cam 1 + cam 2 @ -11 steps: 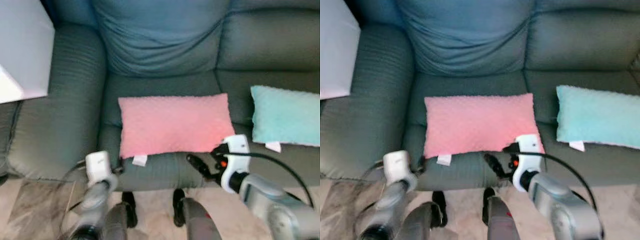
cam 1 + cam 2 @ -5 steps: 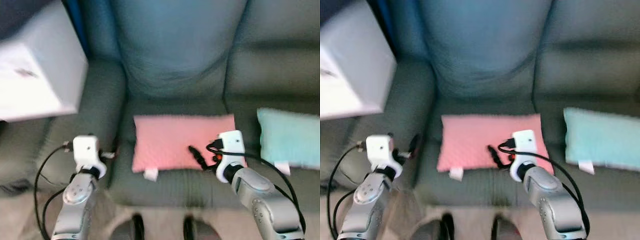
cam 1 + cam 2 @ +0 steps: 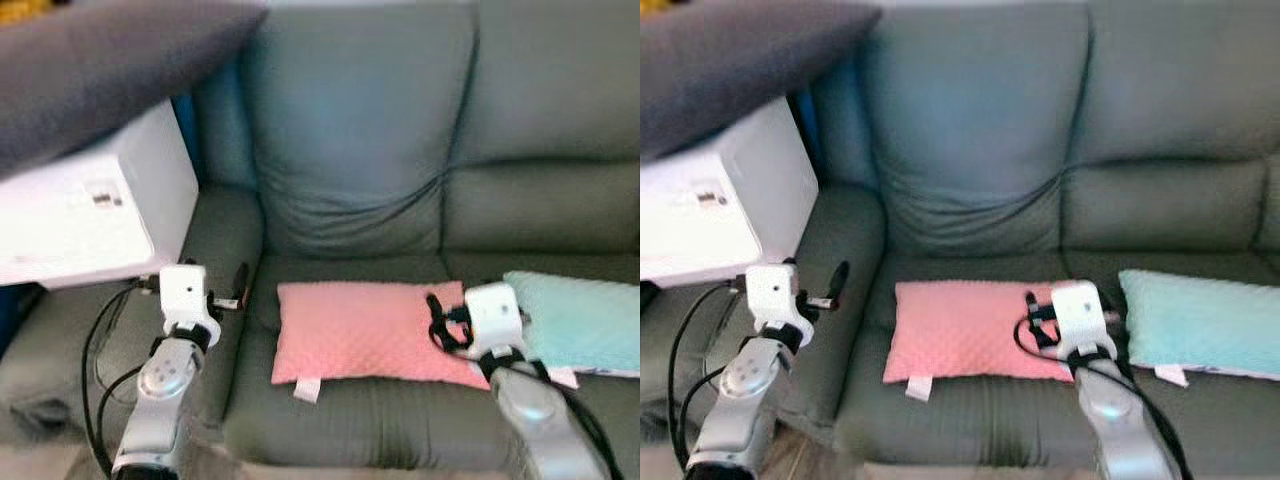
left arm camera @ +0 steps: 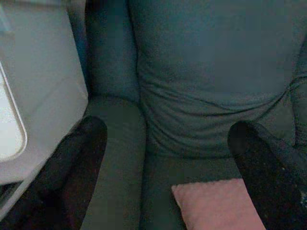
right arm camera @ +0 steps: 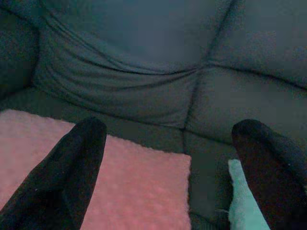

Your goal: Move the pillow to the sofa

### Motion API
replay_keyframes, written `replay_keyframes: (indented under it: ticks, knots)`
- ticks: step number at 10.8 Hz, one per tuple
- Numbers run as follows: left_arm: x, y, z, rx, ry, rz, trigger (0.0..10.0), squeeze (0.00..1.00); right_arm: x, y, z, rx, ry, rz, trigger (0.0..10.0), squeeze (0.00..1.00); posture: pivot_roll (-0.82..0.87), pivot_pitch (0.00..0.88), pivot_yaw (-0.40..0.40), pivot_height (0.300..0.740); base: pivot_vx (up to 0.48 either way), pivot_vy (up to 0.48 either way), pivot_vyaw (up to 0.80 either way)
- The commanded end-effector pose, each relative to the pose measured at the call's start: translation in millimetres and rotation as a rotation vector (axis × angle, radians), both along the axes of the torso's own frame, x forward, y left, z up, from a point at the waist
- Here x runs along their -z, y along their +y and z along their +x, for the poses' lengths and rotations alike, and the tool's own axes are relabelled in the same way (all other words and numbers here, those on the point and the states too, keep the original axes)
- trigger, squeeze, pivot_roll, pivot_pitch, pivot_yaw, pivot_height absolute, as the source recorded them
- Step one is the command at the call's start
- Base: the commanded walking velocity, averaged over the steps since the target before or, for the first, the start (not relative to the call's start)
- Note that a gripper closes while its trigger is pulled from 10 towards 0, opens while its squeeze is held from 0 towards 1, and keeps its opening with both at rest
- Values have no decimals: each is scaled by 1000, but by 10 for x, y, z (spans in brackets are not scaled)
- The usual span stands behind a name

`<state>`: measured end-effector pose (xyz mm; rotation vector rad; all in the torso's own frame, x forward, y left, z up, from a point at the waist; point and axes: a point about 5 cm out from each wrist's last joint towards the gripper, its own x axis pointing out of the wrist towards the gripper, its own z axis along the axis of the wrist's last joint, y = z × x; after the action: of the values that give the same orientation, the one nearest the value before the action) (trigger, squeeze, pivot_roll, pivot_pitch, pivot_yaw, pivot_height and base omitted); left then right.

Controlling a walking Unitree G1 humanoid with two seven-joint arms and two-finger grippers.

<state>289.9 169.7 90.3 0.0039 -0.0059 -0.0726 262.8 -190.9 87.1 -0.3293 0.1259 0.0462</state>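
Since a second ago your head camera has tilted up, so the sofa's backrest and more of the room are in frame, and both arms have risen from below the seat edge to seat level. You can see the pink pillow (image 3: 370,333) lying flat on the left-end seat cushion of the green sofa (image 3: 400,150), its white tag hanging over the front edge. Your right gripper (image 5: 165,167) hovers over the pillow's right end, fingers spread wide with nothing between them; its wrist view shows you the gap between the pink pillow and the light-blue pillow (image 3: 575,320), which the head views hide behind the wrist. That blue pillow rests on the next seat to the right, just beside the pink one. Your left gripper (image 4: 165,163) is raised over the sofa's left armrest, fingers also wide apart and empty; its wrist view catches the pink pillow's near corner. Further left, a white box (image 3: 90,205) sits beside the armrest, with a dark grey cushion (image 3: 110,60) lying across its top.
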Motion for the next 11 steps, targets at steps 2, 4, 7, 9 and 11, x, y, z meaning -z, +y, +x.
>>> replay_keyframes:
  ticks: [2, 4, 7, 9, 11]
  knots:
    - [-59, 192, -22, -79, -36, 19, 10000, 0, -239, 50, 94, 55, -152, 37, 10000, 0, -151, 0, 62, 740, 0, 0, 0]
    - [-120, 172, -49, -85, -56, 5, 10000, 0, -338, 28, 83, 75, -200, 52, 10000, 0, -157, 0, 56, 740, 0, 0, 0]
    - [-119, 65, -6, -98, -16, -51, 10000, 0, -336, -17, -38, 104, -190, 89, 10000, 0, -187, 0, 53, 740, 0, 0, 0]
    - [-171, 22, 64, -96, 13, -10, 10000, 0, -351, 8, -19, 85, -182, 97, 10000, 0, -189, 0, 50, 740, 0, 0, 0]
    - [-221, 69, 95, -113, 9, -67, 10000, 0, -339, -17, -4, 89, -150, 130, 10000, 0, -188, 0, 42, 740, 0, 0, 0]
